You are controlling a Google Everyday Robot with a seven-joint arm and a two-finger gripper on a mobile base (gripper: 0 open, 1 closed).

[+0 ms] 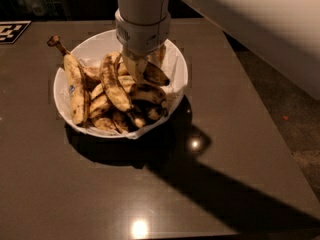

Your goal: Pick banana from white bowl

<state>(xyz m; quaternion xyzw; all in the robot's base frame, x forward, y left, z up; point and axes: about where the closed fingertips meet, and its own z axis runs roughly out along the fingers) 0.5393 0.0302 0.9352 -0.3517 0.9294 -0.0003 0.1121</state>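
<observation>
The white bowl [92,46] sits toward the back of a dark, glossy table [75,189], heaped with overripe fruit. The banana [74,89] lies along the bowl's left wall, yellow with brown blotches and a small blue sticker on its skin. Its dark stem pokes up over the rim at the upper left. The other bananas [116,84] crowd just beside it and fill the middle and right of the bowl, overlapping one another so that we cannot count them.

The gripper [139,66] hangs straight down into the right half of the bowl, touching or nearly touching the heap there, and apart from the banana on the left. Its tip is sunk among the fruit, so we cannot tell whether it is wide or narrow. The pale arm [144,14] above it covers the bowl's far rim, and a broad white part of it runs off the picture at the upper right.

Crinkled white paper [174,66] shows along the bowl's right side. A black-and-white marker [11,31] lies on the table at the far left, cut off by the edge. To the right of the table we see speckled floor [300,114]. A long shadow runs from the bowl toward the lower right.
</observation>
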